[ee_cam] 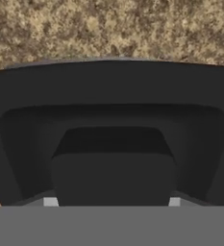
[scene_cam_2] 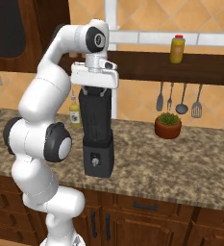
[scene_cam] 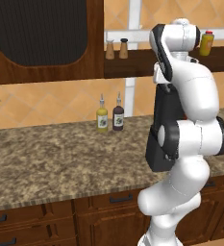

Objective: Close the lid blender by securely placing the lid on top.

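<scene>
- Left base view: the blender [scene_cam: 167,126] stands on the granite counter [scene_cam: 51,158], right of two sauce bottles [scene_cam: 109,115], largely behind the arm.
- Right base view: the gripper [scene_cam_2: 94,90] sits directly atop the blender [scene_cam_2: 97,134]; its finger spread cannot be told.
- Hand view: the blender's dark lid lies beneath, with its raised handle a dark square piece between the fingertips.

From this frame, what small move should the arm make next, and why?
Probably a short straight descent. The gripper hangs right over the blender, and the hand view looks down onto its dark lid. Whether the lid is seated can't be told.
</scene>
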